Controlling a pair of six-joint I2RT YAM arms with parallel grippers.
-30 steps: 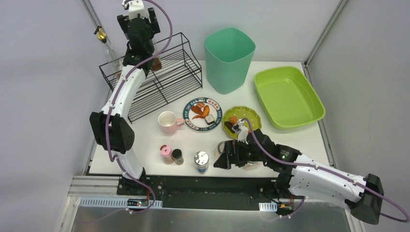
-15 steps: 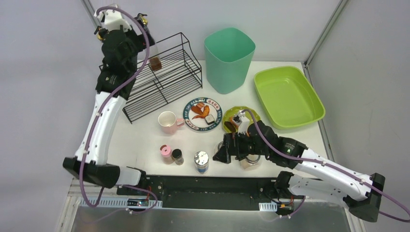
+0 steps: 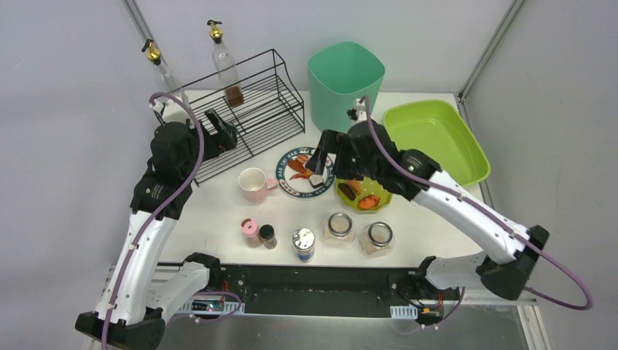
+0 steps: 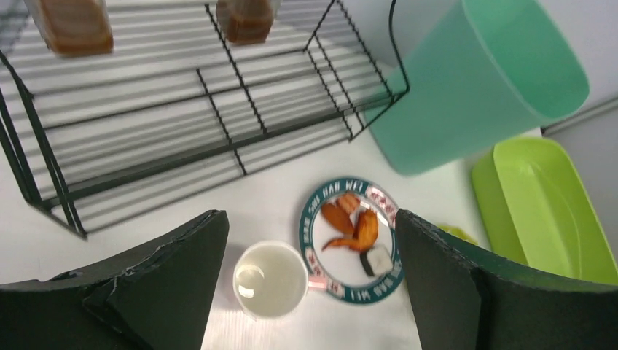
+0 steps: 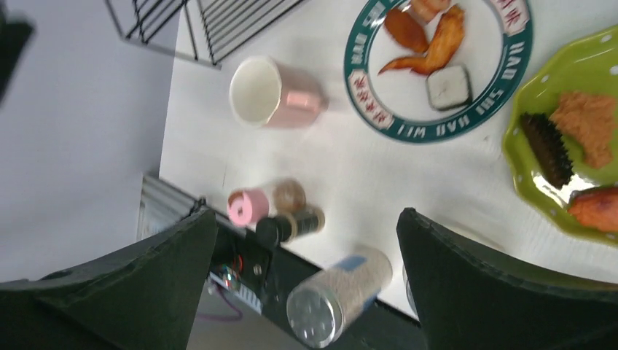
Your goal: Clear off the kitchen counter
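Kitchen counter [image 3: 218, 211]: white tabletop, runs from the arm bases to the back wall, loaded with items.

Left gripper [image 3: 221, 130]: fingers spread wide, nothing between them. It hovers over the near-left part of the black wire rack [image 3: 255, 117], which sits far left on the counter.

Right gripper [image 3: 324, 154]: also spread wide and empty. It hangs above the right edge of the food plate [image 3: 297, 175], between the plate and the small green dish [image 3: 368, 195].

- One gold-spout bottle [image 3: 227, 73] with brown liquid stands in the rack. A second [image 3: 162, 69] is at the rack's far-left corner; cannot tell if it is inside.
- Teal bin [image 3: 345, 87] is far centre, with the lime-green tray [image 3: 433, 146] to its right.
- Pink mug [image 3: 253, 184] stands upright just left of the plate.
- The plate holds orange pieces and a white block. The green dish holds brown, dark and orange bits.
- Near row, left to right: pink-capped bottle [image 3: 251, 232] just beside a dark-capped spice jar [image 3: 267, 235], then a metal-lidded can [image 3: 303, 243], then two lidded glass jars [image 3: 339, 227] [image 3: 378, 237].
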